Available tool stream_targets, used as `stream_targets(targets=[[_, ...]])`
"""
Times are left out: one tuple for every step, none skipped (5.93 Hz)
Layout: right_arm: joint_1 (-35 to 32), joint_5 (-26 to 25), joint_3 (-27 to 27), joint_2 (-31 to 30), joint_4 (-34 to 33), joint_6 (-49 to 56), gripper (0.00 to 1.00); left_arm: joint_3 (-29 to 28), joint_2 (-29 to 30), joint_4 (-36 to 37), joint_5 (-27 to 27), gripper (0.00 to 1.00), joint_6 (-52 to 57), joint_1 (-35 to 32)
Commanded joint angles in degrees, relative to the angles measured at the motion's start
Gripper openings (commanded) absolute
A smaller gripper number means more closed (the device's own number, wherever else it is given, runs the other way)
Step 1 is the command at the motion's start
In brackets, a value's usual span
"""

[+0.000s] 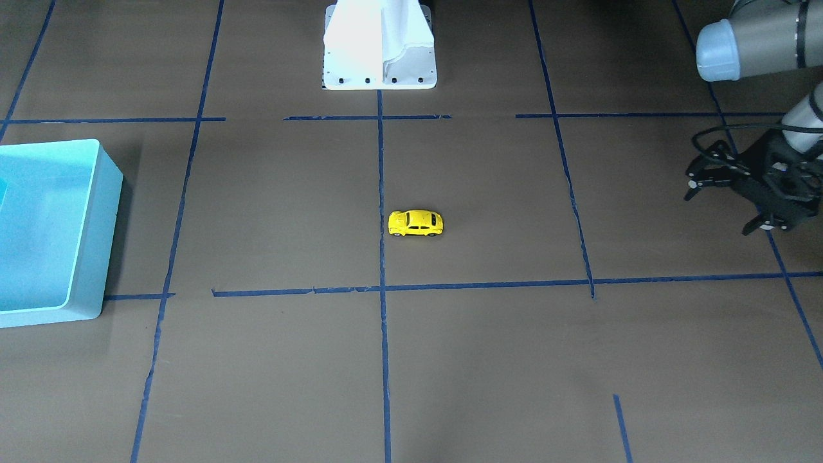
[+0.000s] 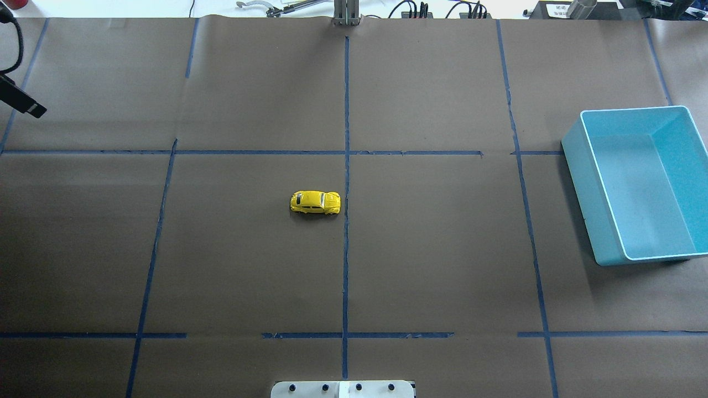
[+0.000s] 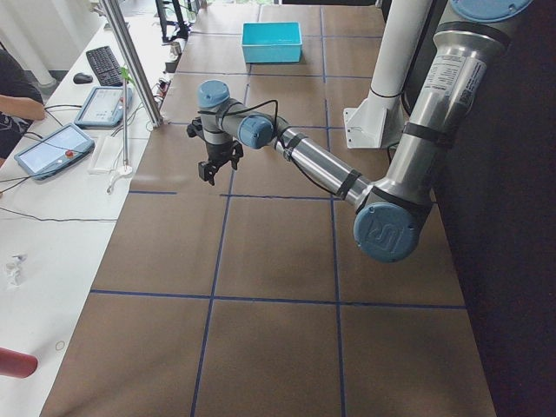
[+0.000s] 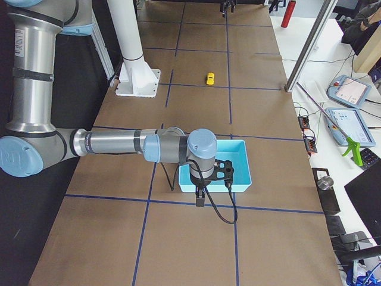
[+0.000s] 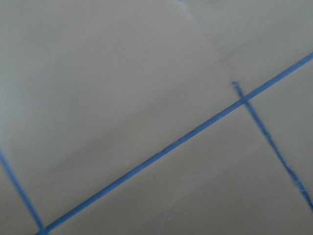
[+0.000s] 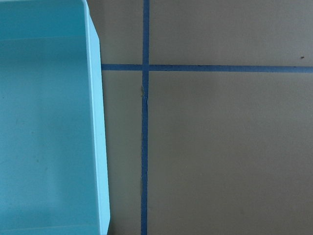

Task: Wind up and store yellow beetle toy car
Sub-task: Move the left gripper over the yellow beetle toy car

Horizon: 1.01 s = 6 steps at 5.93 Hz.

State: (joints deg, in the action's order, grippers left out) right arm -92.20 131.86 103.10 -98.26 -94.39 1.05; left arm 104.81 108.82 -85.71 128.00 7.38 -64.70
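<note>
The yellow beetle toy car (image 1: 416, 223) stands on its wheels near the table's middle, beside the central blue tape line; it also shows in the overhead view (image 2: 315, 203) and, far off, in the exterior right view (image 4: 210, 78). The turquoise bin (image 1: 103, 225) sits on the robot's right side (image 2: 581, 177) and holds nothing that I can see. My left gripper (image 1: 720, 209) hangs above the table far to the robot's left of the car, open and holding nothing. My right gripper (image 4: 201, 196) hovers at the bin's outer edge; it shows only in that side view, and it is open.
The white robot base (image 1: 379, 45) stands at the table's robot-side edge. Blue tape lines (image 2: 346, 166) divide the brown table cover into squares. A side bench with tablets (image 3: 48, 148) and a keyboard runs along the operators' side.
</note>
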Motion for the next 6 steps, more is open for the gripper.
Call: stream_targets(targets=[[0.0,0.0,0.0,0.0,0.0,0.0,1.00,1.4,4.4,0.0,-2.9,1.00,-0.1,8.7],[0.0,0.0,0.0,0.0,0.0,0.0,1.00,1.6,7.2,0.1,-9.5,1.00,-0.1,11.8],[0.0,0.0,0.0,0.0,0.0,0.0,1.00,0.8,11.5,3.1,-9.5,1.00,-0.1,15.3],[0.0,0.0,0.0,0.0,0.0,0.0,1.00,0.0,15.7,6.0,-9.8,1.00,0.0,19.9],[0.0,0.0,0.0,0.0,0.0,0.0,1.00,-0.4,19.3,8.9,-9.8,1.00,0.3,23.4],[0.0,0.0,-0.1,0.0,0.0,0.0,1.00,-3.4,22.3,9.2,-10.0,1.00,0.7,27.2]])
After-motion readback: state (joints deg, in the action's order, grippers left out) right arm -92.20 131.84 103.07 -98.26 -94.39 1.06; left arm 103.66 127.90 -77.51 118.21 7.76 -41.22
